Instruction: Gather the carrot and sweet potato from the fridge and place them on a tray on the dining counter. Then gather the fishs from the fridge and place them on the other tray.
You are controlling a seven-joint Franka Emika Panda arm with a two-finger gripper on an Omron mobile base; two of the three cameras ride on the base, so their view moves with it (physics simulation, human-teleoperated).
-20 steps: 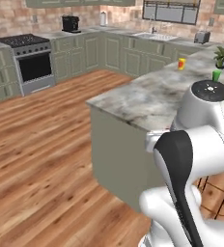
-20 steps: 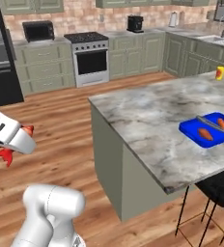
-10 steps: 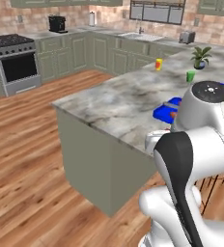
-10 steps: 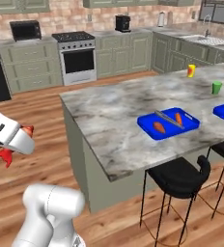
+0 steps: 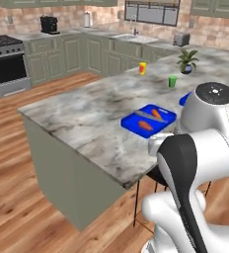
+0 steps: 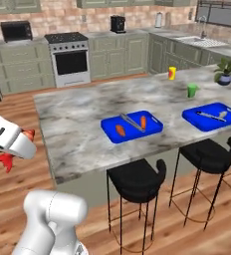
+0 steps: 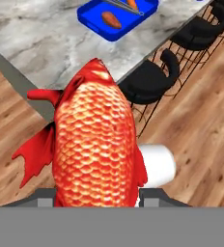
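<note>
My pincer [image 7: 95, 202] grips a scaly red-orange fish [image 7: 92, 144]
Carrot [image 6: 143, 121] and stubby sweet potato [image 6: 120, 130] lie in the near blue tray [image 6: 110, 124] on the veined marble dining counter [image 6: 72, 119]

red fish [image 7: 92, 144]: bright, scaly, held in the jaws.
carrot [image 6: 143, 121], sweet potato [image 6: 120, 130]: laid in blue tray [image 6: 110, 133].
dining counter [image 6: 77, 119]: veined marble.

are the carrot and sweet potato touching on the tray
Apart. The right base view shows blue tray floor between the carrot and sweet potato.
</note>
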